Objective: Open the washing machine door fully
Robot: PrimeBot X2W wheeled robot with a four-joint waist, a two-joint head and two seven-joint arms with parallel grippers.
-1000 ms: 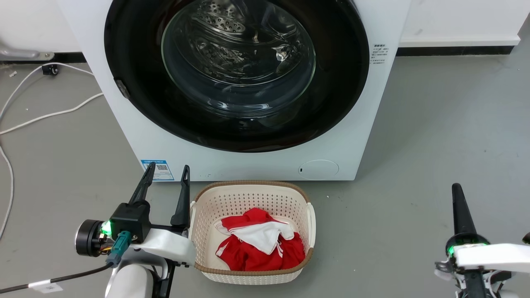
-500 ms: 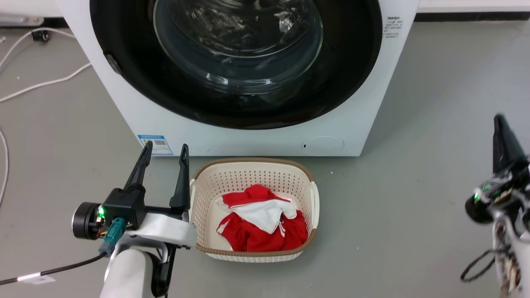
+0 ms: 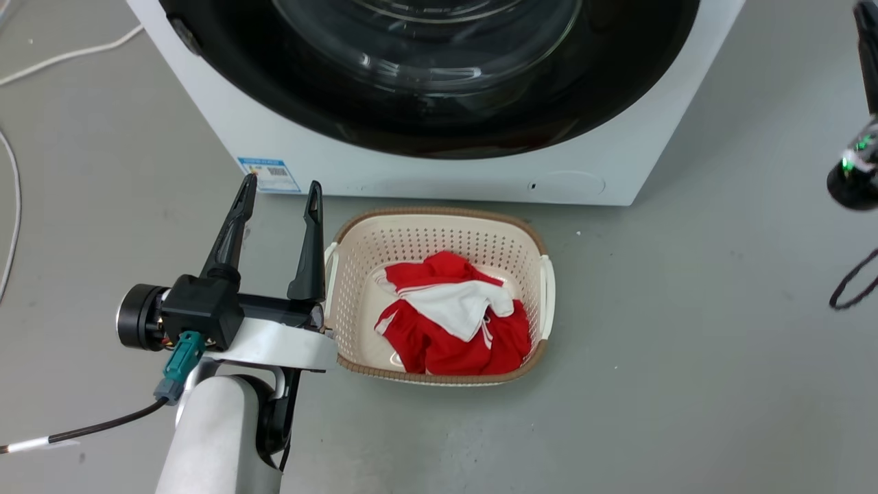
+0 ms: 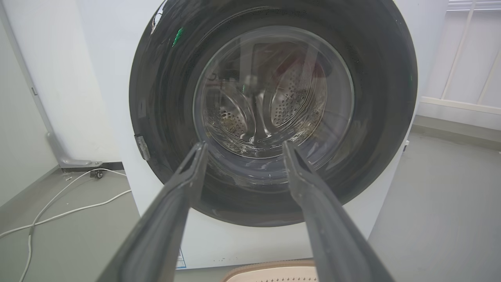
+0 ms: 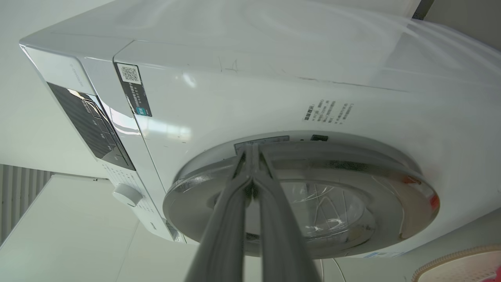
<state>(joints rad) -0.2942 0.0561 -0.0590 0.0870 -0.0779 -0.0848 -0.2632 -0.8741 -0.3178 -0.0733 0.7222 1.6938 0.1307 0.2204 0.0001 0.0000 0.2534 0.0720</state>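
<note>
The white washing machine [image 3: 439, 178] fills the top of the head view, and its glossy black door [image 3: 343, 116] with the glass bowl stands slightly ajar from the front. My left gripper [image 3: 278, 189] is open and empty, low by the washer's lower left corner, left of the basket. In the left wrist view its fingers [image 4: 242, 145] point straight at the door [image 4: 164, 117] from some distance. My right gripper [image 3: 868, 48] is raised at the far right edge. In the rolled right wrist view it [image 5: 252, 150] is shut with nothing held, its tips in line with the door's rim [image 5: 352, 164].
A cream laundry basket [image 3: 439, 218] holding red and white clothes [image 3: 453, 322] stands on the grey floor right in front of the washer. White cables [image 3: 68, 51] trail on the floor at the left. Open floor lies right of the basket.
The head camera has tilted down and closer, so the washer shifted up in view. My right arm rose from the lower right to the upper right edge. The left gripper barely moved.
</note>
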